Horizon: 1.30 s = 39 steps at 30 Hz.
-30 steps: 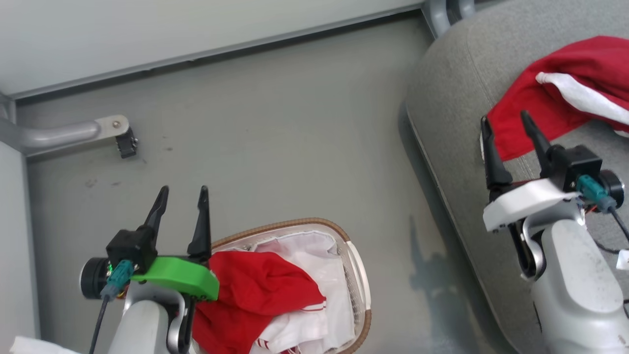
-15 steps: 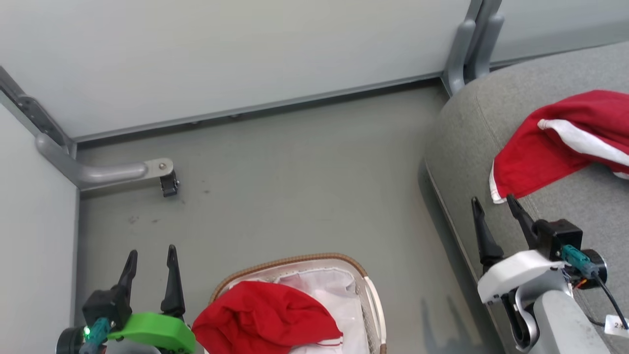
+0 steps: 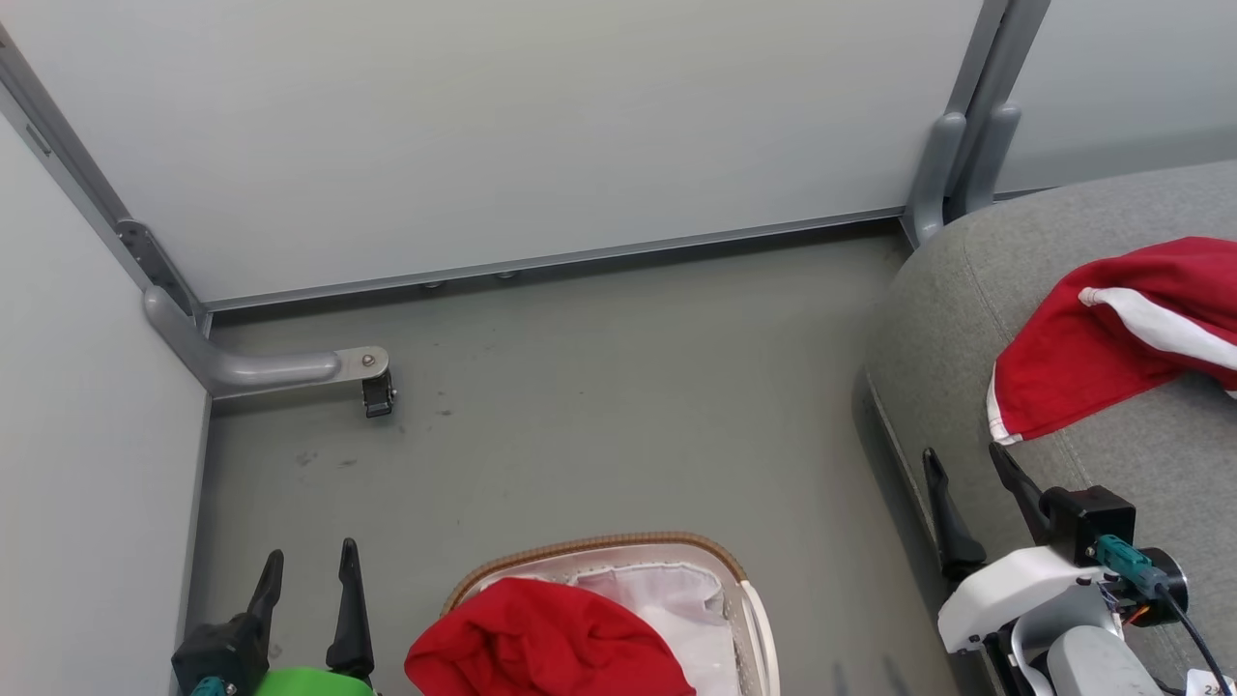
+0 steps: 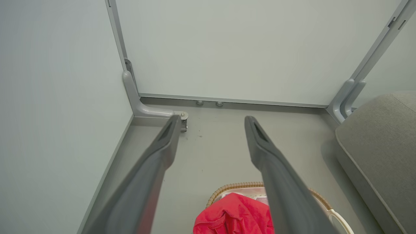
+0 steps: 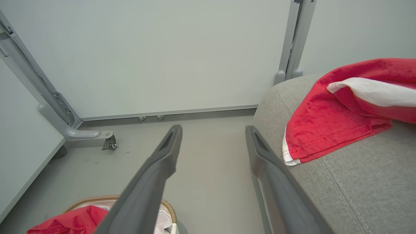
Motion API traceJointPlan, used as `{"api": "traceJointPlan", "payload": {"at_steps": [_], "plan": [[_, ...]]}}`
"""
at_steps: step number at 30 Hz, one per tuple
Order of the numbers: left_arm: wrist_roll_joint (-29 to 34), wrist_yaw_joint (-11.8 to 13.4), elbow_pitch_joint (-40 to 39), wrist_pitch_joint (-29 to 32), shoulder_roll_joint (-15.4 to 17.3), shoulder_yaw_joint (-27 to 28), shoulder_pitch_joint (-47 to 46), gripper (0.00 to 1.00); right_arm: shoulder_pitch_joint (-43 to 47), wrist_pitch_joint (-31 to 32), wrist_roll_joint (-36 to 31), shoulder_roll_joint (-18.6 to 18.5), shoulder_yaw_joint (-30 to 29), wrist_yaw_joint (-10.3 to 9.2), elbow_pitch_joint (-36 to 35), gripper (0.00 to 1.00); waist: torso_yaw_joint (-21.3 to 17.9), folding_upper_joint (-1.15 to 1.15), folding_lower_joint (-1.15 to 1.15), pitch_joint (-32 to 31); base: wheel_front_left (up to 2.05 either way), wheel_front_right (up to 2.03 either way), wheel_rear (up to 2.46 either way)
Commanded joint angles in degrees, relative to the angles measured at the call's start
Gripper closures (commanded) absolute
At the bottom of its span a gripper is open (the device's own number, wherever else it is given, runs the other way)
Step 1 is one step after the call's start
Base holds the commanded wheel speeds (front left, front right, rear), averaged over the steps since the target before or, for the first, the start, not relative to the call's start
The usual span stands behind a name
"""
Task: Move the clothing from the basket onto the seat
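a: how does the clothing look?
b: one bright red soft garment with a white band and white hem trim [image 3: 1092, 338] lies draped on the large grey upholstered seat [image 3: 966, 309]. it is just beyond the tips of the right claw [image 3: 963, 450] and not touching them. a bunched red garment [image 3: 546, 643] sits in the oval off-white basket with a brown woven rim [image 3: 599, 541], to the right of the left claw [image 3: 311, 549].
a: and the claws?
b: both are spread wide, with nothing between the fingers.
a: edges, open room?
b: the garment's hem corner lies close to the seat's rounded edge. bare grey floor [image 3: 628, 387] runs ahead of both claws to the pale wall panels [image 3: 580, 126]. a grey metal bracket with a small caster [image 3: 372, 387] stands ahead of the left claw, by the corner.
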Motion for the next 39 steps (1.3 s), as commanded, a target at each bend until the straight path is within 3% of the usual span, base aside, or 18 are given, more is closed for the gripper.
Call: {"api": "traceJointPlan", "payload": {"at_steps": [1,9,23,39], "plan": [[-0.2,0.1,0.1,0.0,0.1,-0.1,0.5,0.00,0.5,-0.1,0.4,0.1,0.2,-0.07,0.2,0.00,0.2,0.00,0.00,0.2,0.00,0.00,0.00],[-1.8,-0.2,2.8,0.0,0.1,-2.7,-3.1,0.00,-2.5,-0.1,0.1,0.1,1.0,-0.06,-1.1,0.00,-1.0,0.00,0.00,5.5,0.00,0.00,0.00],[-4.4,-0.7,16.3,0.0,0.1,-13.9,-17.5,0.00,-10.5,-0.1,-0.1,-0.5,2.5,-0.07,-3.4,0.00,-4.4,0.00,0.00,22.0,0.00,0.00,0.00],[0.4,-0.8,31.4,0.0,0.2,-22.7,-33.9,0.00,-20.2,-0.1,0.3,0.4,4.7,-0.07,-8.1,0.00,-8.9,0.00,0.00,39.4,0.00,0.00,0.00]]}}
